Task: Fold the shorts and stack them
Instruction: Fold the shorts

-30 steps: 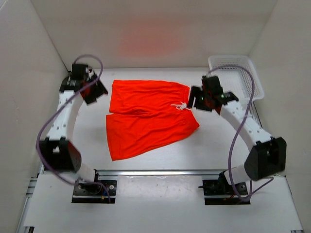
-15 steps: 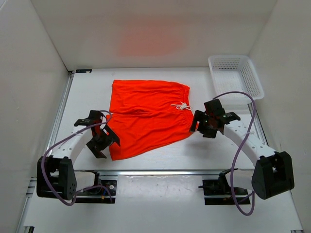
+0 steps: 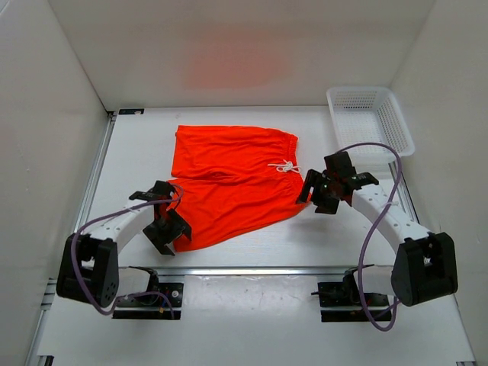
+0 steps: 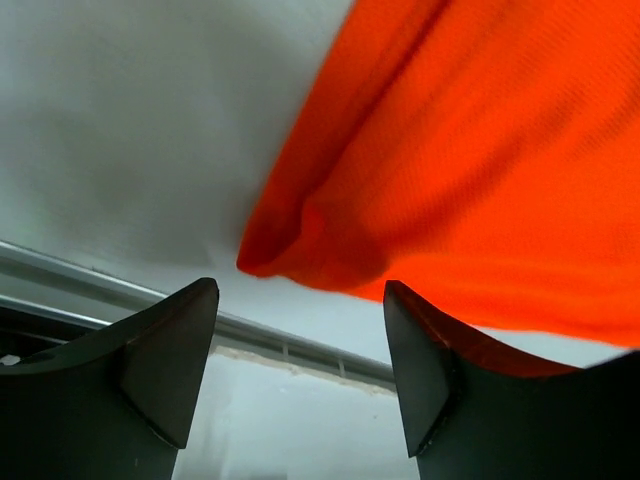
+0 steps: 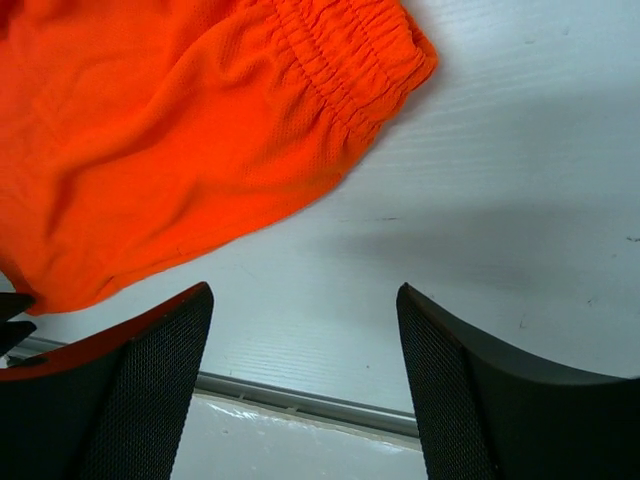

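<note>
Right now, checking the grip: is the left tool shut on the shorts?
No, the left tool stands open; the shorts lie free ahead of it.

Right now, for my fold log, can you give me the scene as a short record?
shorts: orange, spread flat on the table, not yet folded
waistband: right side, white drawstring showing
left fingers: open, by the near hem corner, gripping nothing
right fingers: open, by the near waistband corner, gripping nothing
basket: white, far right corner, looks empty
</note>
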You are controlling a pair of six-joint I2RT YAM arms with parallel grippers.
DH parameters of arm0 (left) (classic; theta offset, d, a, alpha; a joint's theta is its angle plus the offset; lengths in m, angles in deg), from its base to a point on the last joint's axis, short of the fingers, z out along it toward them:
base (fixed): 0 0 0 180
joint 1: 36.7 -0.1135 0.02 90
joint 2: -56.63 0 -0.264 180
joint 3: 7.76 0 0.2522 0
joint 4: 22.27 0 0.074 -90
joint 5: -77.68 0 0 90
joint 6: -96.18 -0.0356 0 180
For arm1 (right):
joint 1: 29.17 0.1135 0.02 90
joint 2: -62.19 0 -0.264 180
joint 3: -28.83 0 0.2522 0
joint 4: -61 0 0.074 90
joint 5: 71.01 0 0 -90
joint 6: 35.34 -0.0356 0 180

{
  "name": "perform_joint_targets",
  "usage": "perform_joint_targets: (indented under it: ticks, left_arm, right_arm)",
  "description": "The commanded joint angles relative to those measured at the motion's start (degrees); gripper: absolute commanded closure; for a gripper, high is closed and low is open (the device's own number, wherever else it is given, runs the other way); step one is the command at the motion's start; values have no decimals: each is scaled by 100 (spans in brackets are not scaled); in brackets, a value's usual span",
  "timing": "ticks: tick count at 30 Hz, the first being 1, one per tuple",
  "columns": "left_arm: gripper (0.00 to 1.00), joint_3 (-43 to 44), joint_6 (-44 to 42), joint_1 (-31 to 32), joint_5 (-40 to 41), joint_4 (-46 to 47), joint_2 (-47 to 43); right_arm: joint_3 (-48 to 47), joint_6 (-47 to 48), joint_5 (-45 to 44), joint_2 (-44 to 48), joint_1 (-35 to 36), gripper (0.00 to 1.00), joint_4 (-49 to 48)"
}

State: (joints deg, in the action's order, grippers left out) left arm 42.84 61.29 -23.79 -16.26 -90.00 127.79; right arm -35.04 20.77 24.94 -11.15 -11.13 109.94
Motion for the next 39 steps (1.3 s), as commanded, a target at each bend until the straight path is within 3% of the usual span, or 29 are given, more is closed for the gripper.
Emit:
perform_joint_targets:
  ticks: [1,2,4,6,7,13,18,20,21,24,32,35,39]
  left_arm:
    - [23,-10,167,36,263,317,467]
    - [26,-10,167,124,263,378,565]
    - [42,69,219,230,263,432,689]
    - [67,209,219,300,263,432,689]
    - [89,297,158,300,263,432,689]
    - [89,438,96,300,263,432,479]
    - [89,508,96,300,263,432,267]
    - [89,640,43,300,263,362,215]
    - [89,640,43,300,263,361,154]
    - [89,772,43,300,394,-42,-153]
    - [89,640,272,300,368,-850,-1586]
    - [89,1104,211,353,368,-1000,-1658]
    - [89,2840,-402,353,851,-1326,-877]
  right_arm:
    - [-175,93,361,-66,-195,22,-222]
    - [-114,23,493,-119,-318,22,-292]
    - [-44,-48,634,-276,-433,23,-467]
    - [10,-161,687,-391,-512,24,-643]
    - [10,-162,688,-531,-512,24,-644]
    - [10,-434,758,-1198,-565,28,-1258]
    - [132,-811,670,-1832,-565,38,-2058]
    - [133,-873,582,-2052,-513,51,-2331]
    - [133,-874,426,-2105,-512,70,-2331]
    - [194,-926,179,-1835,-460,100,-1963]
    - [1152,-812,-542,-68,-460,100,-156]
    - [1205,-917,-823,914,-460,100,435]
    - [811,-970,-1061,1401,-460,100,1279]
